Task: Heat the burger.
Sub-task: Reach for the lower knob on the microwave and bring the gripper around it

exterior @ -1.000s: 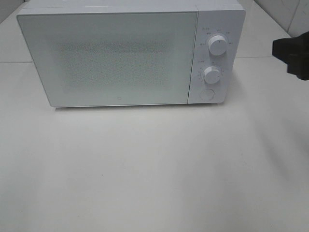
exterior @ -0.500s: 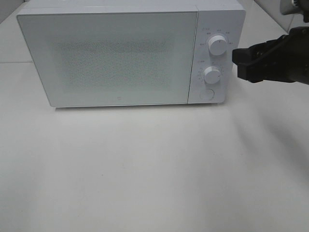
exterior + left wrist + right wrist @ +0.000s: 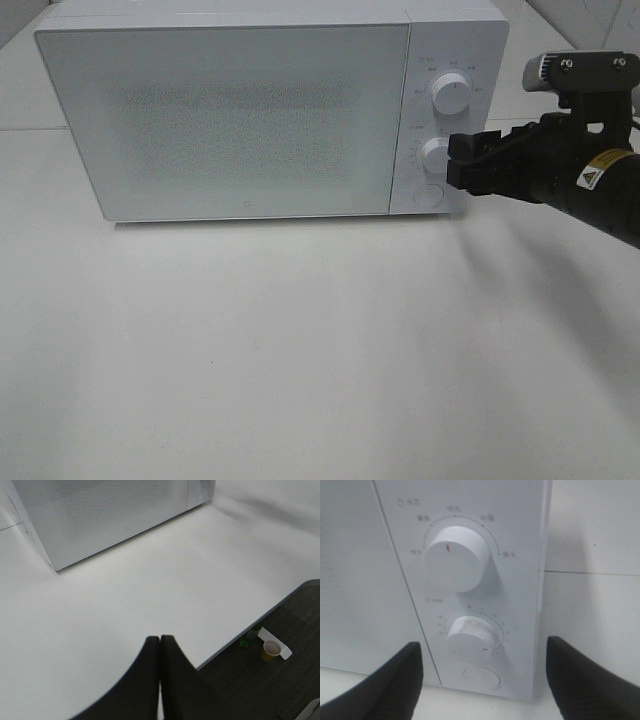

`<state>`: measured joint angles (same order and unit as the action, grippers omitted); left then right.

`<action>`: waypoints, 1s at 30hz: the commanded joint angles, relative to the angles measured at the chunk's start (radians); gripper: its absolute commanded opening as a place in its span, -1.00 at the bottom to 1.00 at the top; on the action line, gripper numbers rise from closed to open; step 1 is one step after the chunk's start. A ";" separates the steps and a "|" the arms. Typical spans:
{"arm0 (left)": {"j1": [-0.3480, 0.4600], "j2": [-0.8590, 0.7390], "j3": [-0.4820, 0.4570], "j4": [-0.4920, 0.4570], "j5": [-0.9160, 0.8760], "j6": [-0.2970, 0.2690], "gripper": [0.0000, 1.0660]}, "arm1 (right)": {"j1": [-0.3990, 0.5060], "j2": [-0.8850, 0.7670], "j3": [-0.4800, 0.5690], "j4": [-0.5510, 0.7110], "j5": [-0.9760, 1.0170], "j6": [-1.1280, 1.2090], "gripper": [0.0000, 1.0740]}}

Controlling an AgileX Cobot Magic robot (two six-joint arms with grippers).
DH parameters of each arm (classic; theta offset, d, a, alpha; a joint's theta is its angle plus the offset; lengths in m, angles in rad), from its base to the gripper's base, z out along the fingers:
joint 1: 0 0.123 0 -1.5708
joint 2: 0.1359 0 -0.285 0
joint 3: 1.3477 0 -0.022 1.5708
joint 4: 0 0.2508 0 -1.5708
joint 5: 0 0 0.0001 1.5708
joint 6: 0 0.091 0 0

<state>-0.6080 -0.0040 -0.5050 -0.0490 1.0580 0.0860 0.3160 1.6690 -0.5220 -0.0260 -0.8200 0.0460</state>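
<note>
burger not visible in any view, white microwave [image 3: 250, 120] door shut

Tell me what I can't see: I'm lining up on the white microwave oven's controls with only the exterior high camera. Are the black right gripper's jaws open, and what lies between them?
Observer: Open. The right wrist view shows the black right gripper with its jaws wide apart, framing the white round lower dial, neither finger on it.
Operator: Where is that dial's mark?
Observer: Its red mark sits on the side nearest the round white button.
Operator: And the left arm?
Observer: The black left gripper is shut, fingers pressed together, above the white tabletop and apart from the white microwave oven.
</note>
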 commanded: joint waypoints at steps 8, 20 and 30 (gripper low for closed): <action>0.003 -0.020 0.002 0.003 -0.016 0.000 -0.99 | 0.001 0.155 -0.005 0.026 -0.204 0.004 0.26; 0.003 -0.020 0.002 0.002 -0.016 0.000 -0.99 | 0.001 0.188 -0.130 0.080 -0.063 -0.003 0.26; 0.003 -0.020 0.002 0.002 -0.016 0.000 -0.99 | 0.052 0.188 -0.133 0.082 -0.059 -0.038 0.26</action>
<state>-0.6080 -0.0040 -0.5050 -0.0490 1.0580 0.0860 0.3450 1.8600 -0.6460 0.0620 -0.8810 0.0330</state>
